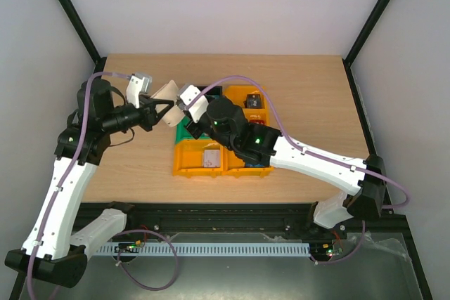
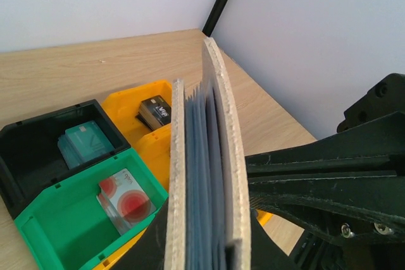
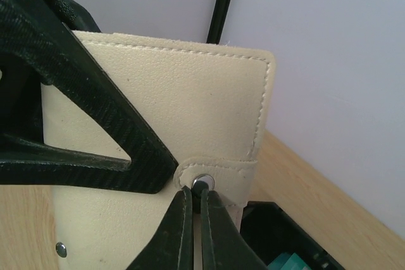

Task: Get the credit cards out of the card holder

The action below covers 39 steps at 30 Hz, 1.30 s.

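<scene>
card holder up over table, just L of bins, credit cards in sep. bins

One cream stitched-leather card holder, cards inside it too tightly packed to count, loose plastic cards in teal, red-and-white, black, pale, red and blue, four orange plastic bins, one green bin, one black bin.
</scene>
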Each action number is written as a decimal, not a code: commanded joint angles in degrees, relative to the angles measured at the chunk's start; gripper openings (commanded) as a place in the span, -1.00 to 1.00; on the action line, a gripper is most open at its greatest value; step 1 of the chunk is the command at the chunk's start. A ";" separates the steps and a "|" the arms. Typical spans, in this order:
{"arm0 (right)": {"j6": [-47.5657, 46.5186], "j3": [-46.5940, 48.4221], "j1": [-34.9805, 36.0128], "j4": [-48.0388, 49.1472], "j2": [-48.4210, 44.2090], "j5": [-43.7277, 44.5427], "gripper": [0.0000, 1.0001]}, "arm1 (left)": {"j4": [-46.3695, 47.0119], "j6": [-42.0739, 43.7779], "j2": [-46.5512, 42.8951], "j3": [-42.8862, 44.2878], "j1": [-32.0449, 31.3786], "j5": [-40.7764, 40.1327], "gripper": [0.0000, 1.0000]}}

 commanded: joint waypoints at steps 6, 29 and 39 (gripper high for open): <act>1.49 3.10 -2.34 2.04 0.92 14.31 -0.97 | -5.59 2.71 -2.54 -1.73 -1.20 7.71 -0.95; 5.86 -0.66 -11.72 -1.53 -4.66 7.21 -0.97 | -6.56 4.73 -3.30 -2.96 -1.13 4.26 -0.95; 0.48 -3.67 -12.03 -7.71 -11.66 -34.64 -0.24 | -7.66 8.03 -3.52 -2.24 -1.11 4.89 -0.95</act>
